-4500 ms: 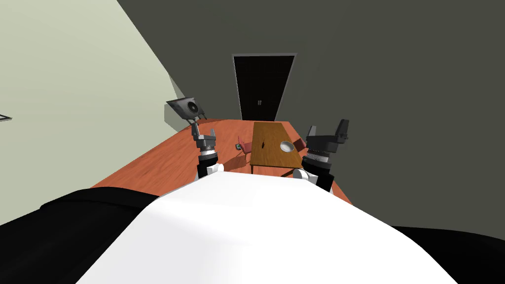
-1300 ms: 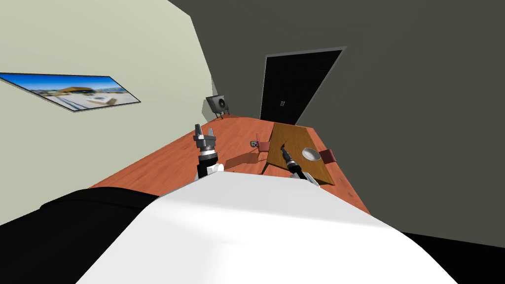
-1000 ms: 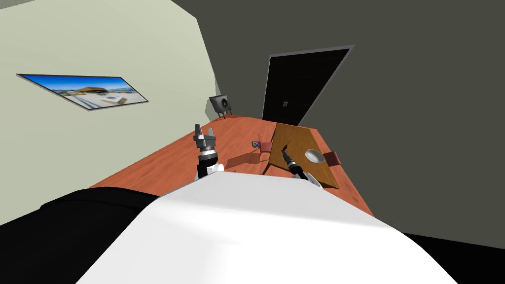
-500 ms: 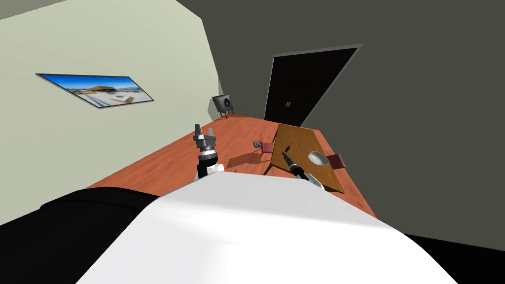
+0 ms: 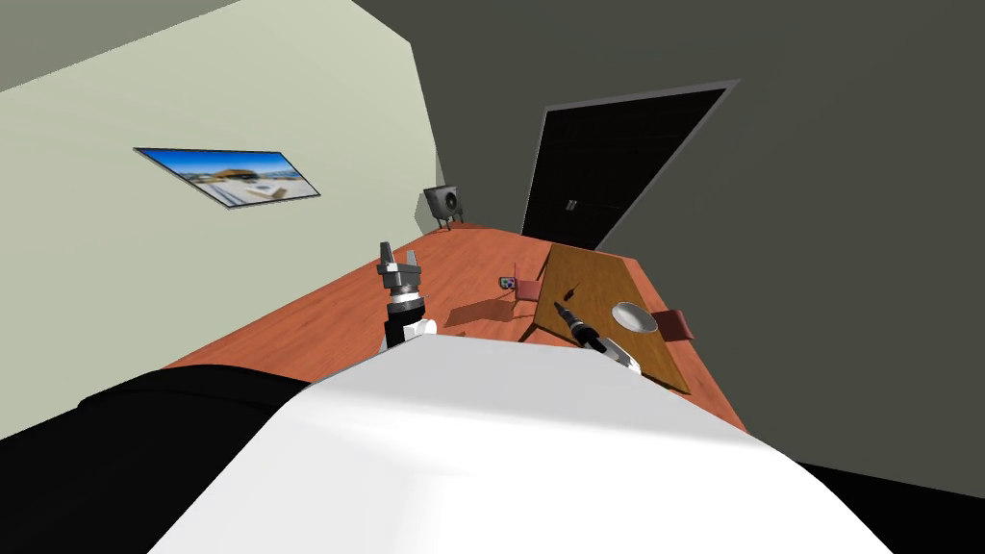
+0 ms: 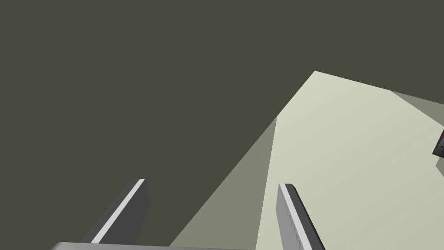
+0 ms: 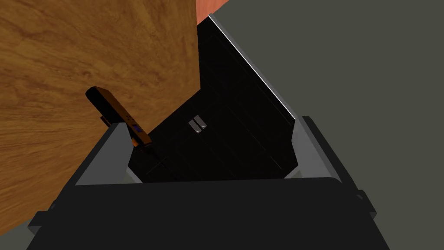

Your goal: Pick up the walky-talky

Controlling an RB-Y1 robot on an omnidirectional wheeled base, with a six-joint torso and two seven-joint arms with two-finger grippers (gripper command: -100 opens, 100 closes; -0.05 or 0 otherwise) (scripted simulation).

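Observation:
The walky-talky is a slim orange-brown handset with a black end, lying flat on the wooden table. My right gripper hangs open just above it; the handset lies against one fingertip rather than centred in the gap. In the head view the walky-talky is a small dark mark on the table, just beyond my right gripper. My left gripper is raised to the left of the table, fingers open and holding nothing, as the left wrist view's left gripper shows.
A grey bowl sits on the table to the right of my right arm. Red chairs stand at both long sides. A small object lies on the floor. A black door and a speaker are at the far wall.
My right arm came down from a raised pose and reached out over the table. Over the last second my view has turned, sliding the table, door and picture rightwards.

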